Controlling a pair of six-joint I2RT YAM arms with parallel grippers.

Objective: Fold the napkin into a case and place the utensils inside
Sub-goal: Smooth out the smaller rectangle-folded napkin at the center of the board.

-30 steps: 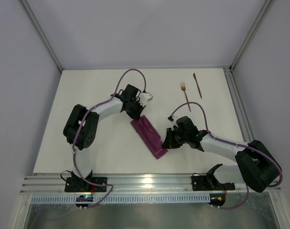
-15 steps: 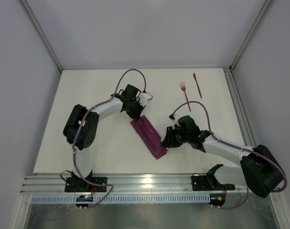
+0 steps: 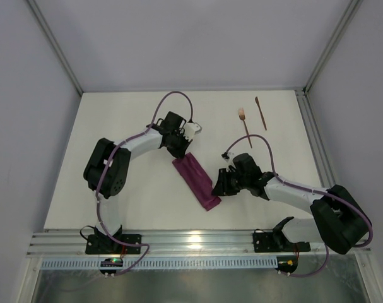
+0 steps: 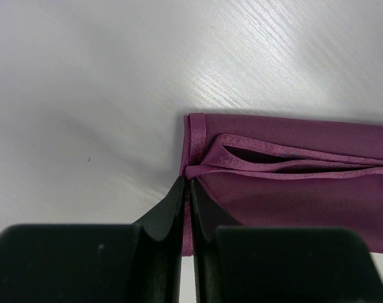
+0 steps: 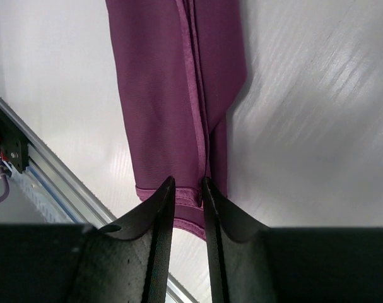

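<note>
At the worktop's (image 3: 65, 208) middle, we see the left gripper (image 4: 185, 185) pinching the napkin's (image 4: 292, 202) end; the right gripper (image 5: 188, 184) straddles its hem, jaws slightly parted.

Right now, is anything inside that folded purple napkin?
The napkin shows only cloth layers at its open end; deeper inside is covered. The fork and knife lie away from it.

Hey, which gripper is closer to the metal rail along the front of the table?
Right. The right gripper sits at the folded napkin's near end, just short of the rail; the left gripper is at the napkin's far end, farther from it.
</note>
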